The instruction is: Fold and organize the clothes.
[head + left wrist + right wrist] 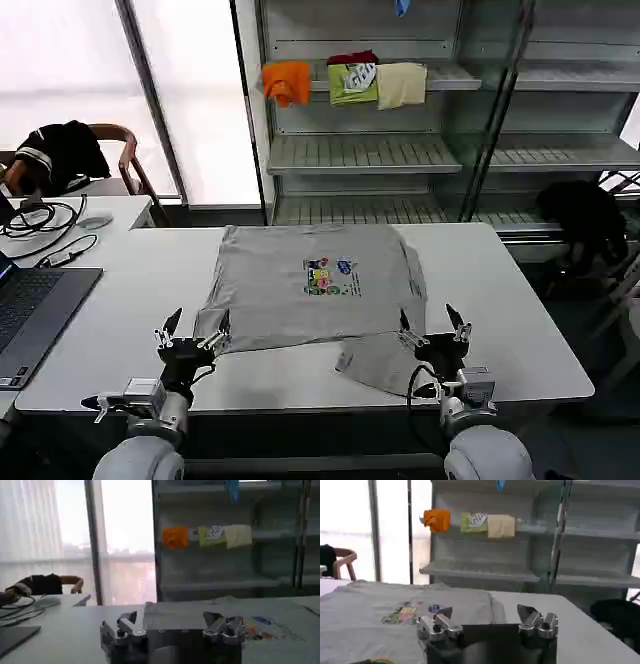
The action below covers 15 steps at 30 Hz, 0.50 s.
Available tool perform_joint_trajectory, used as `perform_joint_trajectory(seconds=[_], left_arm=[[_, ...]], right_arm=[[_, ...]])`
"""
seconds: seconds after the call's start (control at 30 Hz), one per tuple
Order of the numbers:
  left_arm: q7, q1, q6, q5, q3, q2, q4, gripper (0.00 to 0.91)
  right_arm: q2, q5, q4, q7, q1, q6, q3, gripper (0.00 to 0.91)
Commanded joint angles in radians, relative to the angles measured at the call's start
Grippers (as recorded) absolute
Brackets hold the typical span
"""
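Note:
A light grey short-sleeved shirt (300, 290) lies spread on the white table (520, 320), its multicoloured chest print (331, 277) facing up. One flap of it (385, 362) sticks out toward the front edge. My left gripper (193, 331) stands open at the shirt's near left corner. Over the near right hem, my right gripper (432, 328) is open too. Neither holds anything. In the left wrist view the open gripper (172, 622) faces the shirt (200, 612). The right wrist view shows its open gripper (485, 617) in front of the shirt (380, 615).
A laptop (30, 310), cables and a mouse (95, 222) sit at the table's left. Behind the table stands a metal shelf (365, 150) holding orange, green and cream folded garments (345, 82). A chair with black cloth (65, 150) is at the far left.

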Motion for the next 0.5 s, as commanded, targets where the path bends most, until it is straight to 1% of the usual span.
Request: perform_joint_trajectory(seconds=[0.03, 0.3, 0.4, 0.5], left_arm=[[-0.004, 0.007, -0.004, -0.010, 0.001, 0.003, 0.002, 0.907], [-0.003, 0.021, -0.001, -0.009, 0.001, 0.004, -0.005, 0.907], [-0.005, 0.027, 0.003, -0.009, 0.001, 0.005, -0.006, 0.907], [-0.007, 0.034, 0.026, -0.012, 0.001, 0.010, -0.007, 0.907]], right_arm=[[0.002, -0.003, 0.008, 0.003, -0.009, -0.003, -0.002, 0.907], [0.002, -0.002, 0.046, 0.018, -0.036, -0.020, -0.016, 0.907], [0.003, -0.002, 0.059, 0.030, -0.046, -0.044, -0.019, 0.907], [0.000, 0.009, 0.070, 0.044, -0.059, -0.064, -0.022, 0.907]])
